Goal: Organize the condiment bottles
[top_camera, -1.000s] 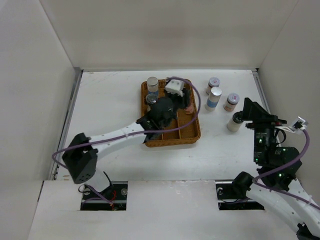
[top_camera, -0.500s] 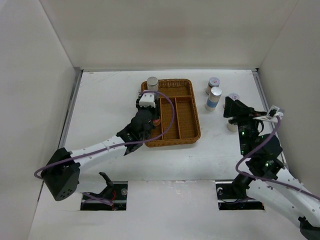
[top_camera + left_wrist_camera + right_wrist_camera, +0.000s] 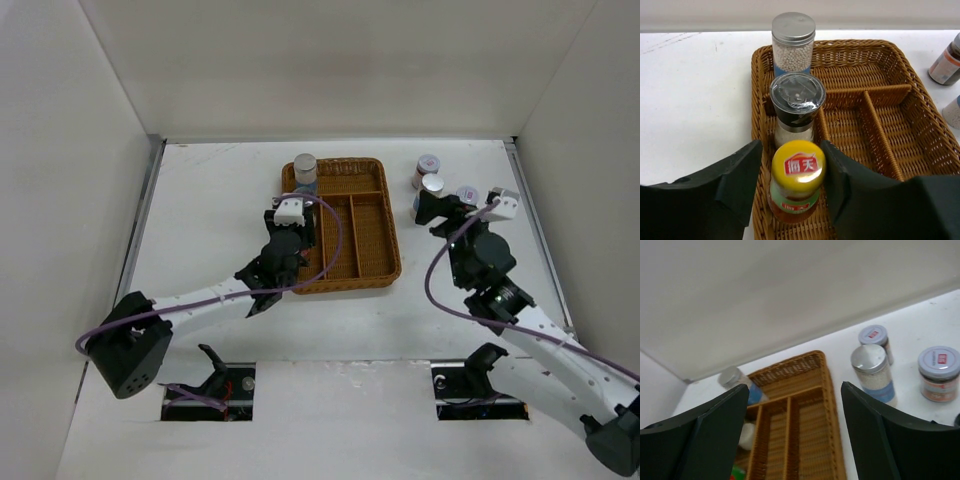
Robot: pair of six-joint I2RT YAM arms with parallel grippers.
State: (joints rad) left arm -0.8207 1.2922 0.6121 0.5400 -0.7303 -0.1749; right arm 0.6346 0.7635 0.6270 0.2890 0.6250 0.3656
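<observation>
White walls (image 3: 300,60) close in a white bench (image 3: 220,200) on three sides; a brown wicker tray (image 3: 860,44) lies toward the far middle, split into a long left compartment, two long compartments beside it and a short one across the far end.

Three of the condiment bottles stand upright in a row in the left compartment: a silver-capped jar (image 3: 793,40) of pale grains at the far end, a grinder (image 3: 797,107) with a clear lid and black collar in the middle, and a red sauce bottle (image 3: 797,185) with a yellow cap nearest the arm.

Left tool (image 3: 791,147) straddles the sauce bottle at cap height, jaws narrowly parted; a sliver of wicker shows between the cap and one finger, while the other finger sits right at the cap's edge, and whether it touches I cannot tell.

Right tool (image 3: 794,390) stands wide with nothing between its fingers, raised over the bench right of the tray; ahead of it stand a silver-capped shaker (image 3: 871,367) of white grains, a red-marked jar (image 3: 875,337) just behind that, and a grey-lidded jar (image 3: 938,372) to the right; all three are upright on the bench, apart from the tray.
</observation>
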